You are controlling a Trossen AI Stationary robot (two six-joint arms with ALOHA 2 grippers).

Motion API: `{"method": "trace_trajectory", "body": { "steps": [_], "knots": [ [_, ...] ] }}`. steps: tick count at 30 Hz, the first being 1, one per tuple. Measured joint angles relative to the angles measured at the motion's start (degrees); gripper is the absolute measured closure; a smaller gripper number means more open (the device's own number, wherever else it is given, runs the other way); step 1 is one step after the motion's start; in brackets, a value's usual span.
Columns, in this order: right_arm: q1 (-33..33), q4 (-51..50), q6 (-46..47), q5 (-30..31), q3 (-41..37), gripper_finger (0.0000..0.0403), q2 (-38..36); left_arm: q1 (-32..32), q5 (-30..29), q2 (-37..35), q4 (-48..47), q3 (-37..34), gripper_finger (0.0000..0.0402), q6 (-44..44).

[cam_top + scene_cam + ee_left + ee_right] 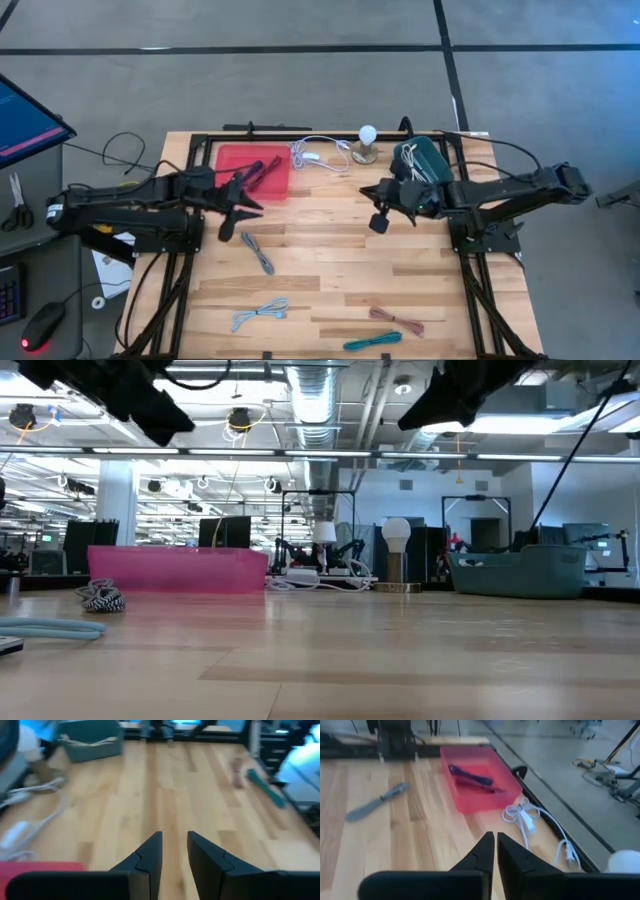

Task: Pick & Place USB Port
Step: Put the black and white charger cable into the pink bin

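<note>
The wooden surface (330,265) carries everything, with both dark arms reaching in from its side edges toward the middle. The left gripper (232,222) hangs just off the near edge of the red tray (232,160), its jaws narrowly parted with nothing between them. The right gripper (379,212) hangs beside the teal bin (428,152), jaws all but touching and empty. The red tray sits along the far edge, left of centre, and holds dark blue and maroon cables (470,777). The teal bin stands at the far right corner with pale cable in it. Between them lie a white cord (322,155) and a light bulb (368,133) on its base. A grey braided cable (258,252) lies mid-surface; near the front edge lie a pale blue cable (260,313), a brown cable (397,319) and a teal cable (372,341).
</note>
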Motion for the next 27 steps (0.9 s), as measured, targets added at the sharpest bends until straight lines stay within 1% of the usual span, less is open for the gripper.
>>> {"method": "trace_trajectory", "body": {
  "steps": [3, 7, 9, 14, 17, 20, 21, 24, 27],
  "knots": [
    [0.0, 8.1, -0.1, 0.0, -3.9, 0.0392, -0.6, -4.2, 0.2, -0.3, -0.1, 0.0, 0.0311, -0.9],
    [-0.1, 19.8, 0.4, 0.0, -9.1, 0.0392, -0.4, -8.4, 0.2, -0.2, 0.1, 0.0, 0.0311, 0.8],
    [0.1, 26.5, 0.5, -0.6, -11.6, 0.0392, -0.4, -9.3, 0.2, -0.2, 0.2, 0.0, 0.0311, 0.9],
    [0.4, 37.2, 0.7, -3.4, -16.1, 0.0392, -0.3, -9.6, 0.2, 0.0, 0.8, 0.0, 0.0311, 1.0],
    [0.3, 37.8, 1.4, -3.5, -16.4, 0.0392, -0.3, -9.5, 0.2, 0.5, 3.1, 0.0, 0.0311, 0.8],
    [0.3, 38.1, 1.4, -3.5, -16.4, 0.0392, -0.3, -9.5, 0.3, 1.8, 6.3, 0.0, 0.0311, -2.7],
    [0.3, 38.3, 1.4, -3.5, -16.4, 0.0392, -0.3, -9.5, 0.5, 2.6, 6.4, 0.0, 0.0311, -2.4],
    [0.3, 38.2, 1.4, -3.5, -16.4, 0.0392, -0.3, -9.8, 3.3, 5.8, 3.4, 0.0, 0.0311, 2.7],
    [0.3, 38.1, 1.4, -3.5, -16.4, 0.0392, -0.3, -10.8, 2.5, 10.3, 3.0, 0.0, 0.0311, 5.1]
  ]
}}
